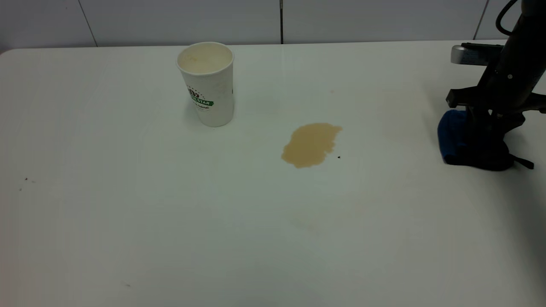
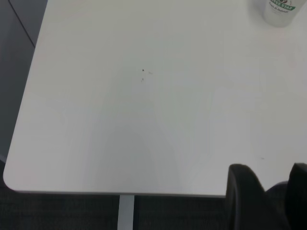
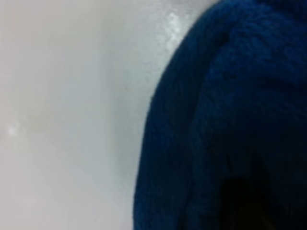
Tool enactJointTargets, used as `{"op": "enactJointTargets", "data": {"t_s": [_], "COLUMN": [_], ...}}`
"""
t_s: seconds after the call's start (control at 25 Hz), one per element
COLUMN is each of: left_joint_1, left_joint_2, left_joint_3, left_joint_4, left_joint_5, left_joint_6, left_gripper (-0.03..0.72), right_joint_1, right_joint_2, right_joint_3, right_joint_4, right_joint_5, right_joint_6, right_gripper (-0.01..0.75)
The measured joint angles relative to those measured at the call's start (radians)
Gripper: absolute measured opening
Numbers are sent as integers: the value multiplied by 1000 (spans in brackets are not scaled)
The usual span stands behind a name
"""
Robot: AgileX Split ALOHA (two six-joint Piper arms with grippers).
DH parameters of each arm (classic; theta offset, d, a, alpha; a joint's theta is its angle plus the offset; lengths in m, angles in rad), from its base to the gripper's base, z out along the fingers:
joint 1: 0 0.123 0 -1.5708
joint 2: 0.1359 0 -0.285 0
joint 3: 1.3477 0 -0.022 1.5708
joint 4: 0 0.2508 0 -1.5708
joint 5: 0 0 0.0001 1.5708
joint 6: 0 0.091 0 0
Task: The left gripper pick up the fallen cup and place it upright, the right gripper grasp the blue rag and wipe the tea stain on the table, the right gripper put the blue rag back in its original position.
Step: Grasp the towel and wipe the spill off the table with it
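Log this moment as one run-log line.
cup: upright | tea stain: unwiped | right tool: down on blue rag | left tool: away from cup

the cup (image 1: 207, 83) carries a green band on its side with white capitals that read "star"; the letters before it are cut off by the cup's curve. under the band runs a line of small print too fine to read. no other text shows anywhere.

Pale grey panelled wall (image 1: 179, 21), far side, divided by thin dark seams. Dark grey floor (image 2: 57, 211) beyond the near corner. Pale grey upright support post (image 2: 125, 213) under the edge.
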Motion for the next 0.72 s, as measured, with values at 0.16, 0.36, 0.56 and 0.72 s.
{"op": "enactJointTargets", "data": {"t_s": [0.16,0.36,0.56,0.72], "left_joint_1": [0,0,0,0], "left_joint_2": [0,0,0,0], "left_joint_3": [0,0,0,0], "left_joint_4": [0,0,0,0], "left_joint_5": [0,0,0,0], "left_joint_6": [0,0,0,0], "left_gripper": [240,240,240,240], "right_joint_1": [12,71,189,313], "right_joint_2": [0,3,13,24], "right_joint_3": [-1,-7,-42,-81], "right_joint_4": [16,39,59,72], "right_joint_5": [4,10,60,125], "right_joint_6": [0,-1,-7,-32], "right_gripper": [65,65,65,65]}}
